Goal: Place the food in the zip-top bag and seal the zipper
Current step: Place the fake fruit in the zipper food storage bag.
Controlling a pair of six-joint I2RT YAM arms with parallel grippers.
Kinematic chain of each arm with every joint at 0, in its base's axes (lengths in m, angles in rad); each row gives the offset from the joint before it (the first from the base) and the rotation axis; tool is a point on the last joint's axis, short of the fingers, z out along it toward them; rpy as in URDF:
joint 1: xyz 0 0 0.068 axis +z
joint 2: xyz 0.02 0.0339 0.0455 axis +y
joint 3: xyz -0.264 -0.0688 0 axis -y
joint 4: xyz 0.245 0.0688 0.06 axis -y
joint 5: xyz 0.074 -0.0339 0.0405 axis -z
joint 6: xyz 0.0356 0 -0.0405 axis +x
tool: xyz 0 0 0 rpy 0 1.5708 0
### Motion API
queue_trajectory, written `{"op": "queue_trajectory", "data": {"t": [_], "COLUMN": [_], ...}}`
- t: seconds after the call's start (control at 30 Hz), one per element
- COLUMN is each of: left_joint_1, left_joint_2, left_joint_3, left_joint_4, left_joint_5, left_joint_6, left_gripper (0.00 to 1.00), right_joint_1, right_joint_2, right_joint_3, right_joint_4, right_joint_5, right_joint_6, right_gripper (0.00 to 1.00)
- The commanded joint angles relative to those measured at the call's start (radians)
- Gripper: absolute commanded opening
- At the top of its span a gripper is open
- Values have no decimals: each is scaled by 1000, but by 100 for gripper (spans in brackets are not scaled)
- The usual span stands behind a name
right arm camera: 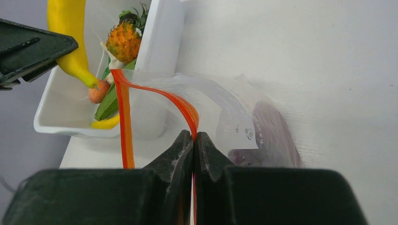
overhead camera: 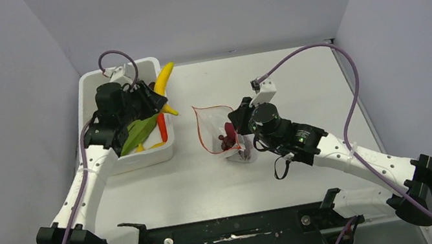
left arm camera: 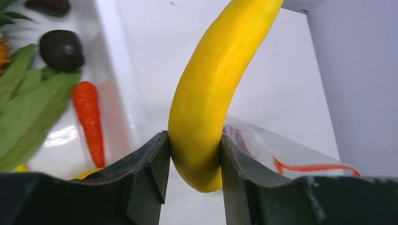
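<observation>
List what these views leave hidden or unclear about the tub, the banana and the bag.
1. Top external: the left gripper and its wrist cover much of the tub; its contents cannot be counted.
2. Left wrist: the upper end of the banana is cut off by the top edge.
3. Right wrist: the purple food inside the bag is blurred through plastic; kind unclear.
4. Right wrist: the right gripper hides the zipper below its grip.

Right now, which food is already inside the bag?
The dark purple grapes and a larger purple-red food: they lie inside the bag. The banana is clamped in the left gripper, and the rest lie in the white tub.
</observation>
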Motion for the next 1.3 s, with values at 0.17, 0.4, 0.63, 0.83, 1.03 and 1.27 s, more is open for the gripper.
{"op": "queue_trajectory", "data": {"t": [0.17,0.4,0.63,0.83,1.03,1.27], "left_joint_1": [-165,-264,-376,-408,-453,-487], "left_joint_2": [-105,-149,-131,-117,-108,-106], "left_joint_3": [27,-55,-100,-156,-202,-228], "left_joint_4": [172,324,352,377,412,405], "left_joint_5": [38,50,-12,-56,-77,-124], "left_joint_6": [-127,-225,-242,-237,-257,-248], "left_gripper": [14,14,14,14,15,19], "right_joint_1": [6,5,6,6,5,4], "right_joint_2": [17,22,9,-7,-15,-26], "right_joint_3": [50,44,39,27,19,16], "right_joint_4": [87,111,144,161,160,164], "right_joint_5": [8,17,4,-8,16,27], "right_joint_6": [104,136,149,157,149,148], "right_gripper": [0,0,0,0,0,0]}}
